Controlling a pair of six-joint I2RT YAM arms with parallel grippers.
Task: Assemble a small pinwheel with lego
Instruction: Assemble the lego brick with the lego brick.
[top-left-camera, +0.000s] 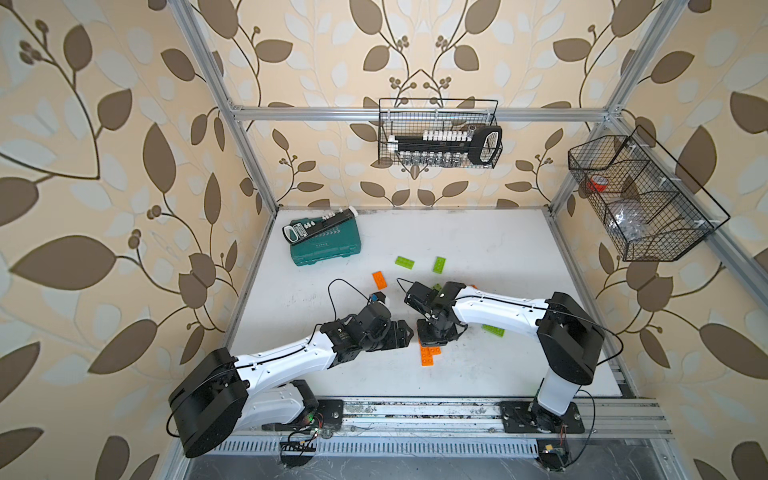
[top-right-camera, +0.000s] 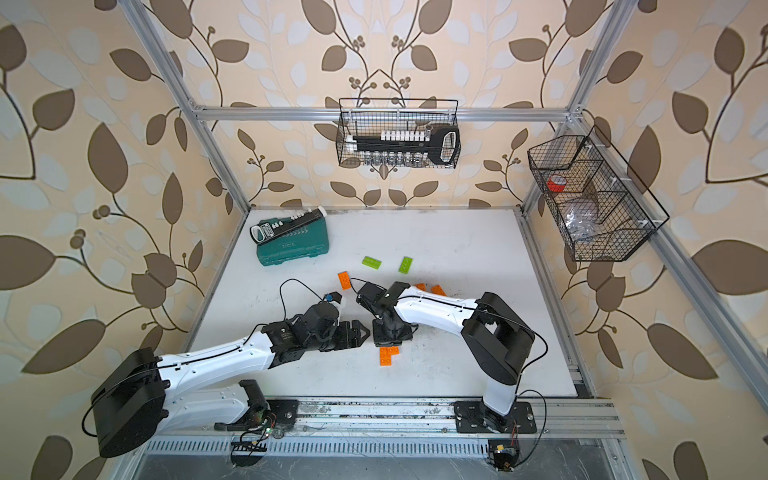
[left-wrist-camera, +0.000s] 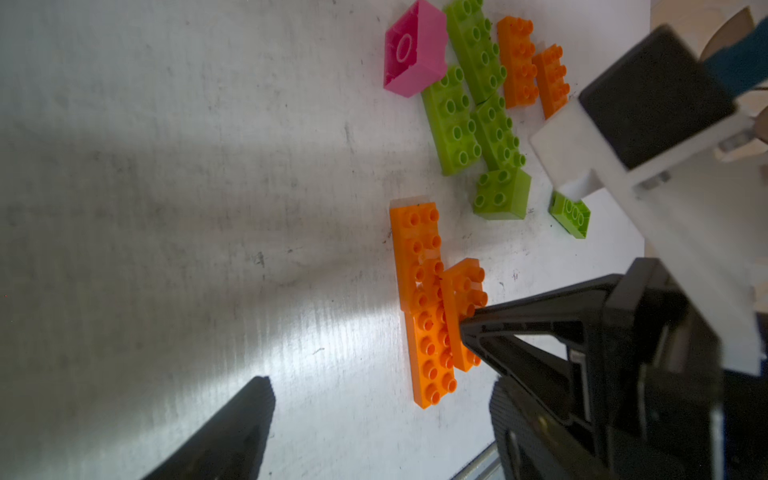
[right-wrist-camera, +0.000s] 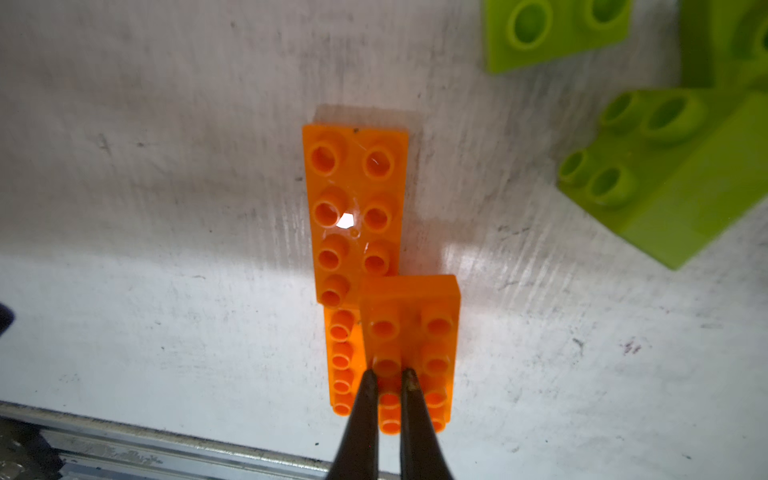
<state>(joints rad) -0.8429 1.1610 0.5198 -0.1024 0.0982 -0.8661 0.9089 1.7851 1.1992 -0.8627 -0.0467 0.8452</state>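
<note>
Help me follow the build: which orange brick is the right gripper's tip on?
The top orange brick, stacked over two other orange bricks; the shut right gripper rests on its studs. The lone orange brick and others lie apart, untouched.

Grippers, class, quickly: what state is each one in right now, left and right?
Left gripper: open, holding nothing.
Right gripper: closed, tips resting on the top orange brick, not gripping it.
</note>
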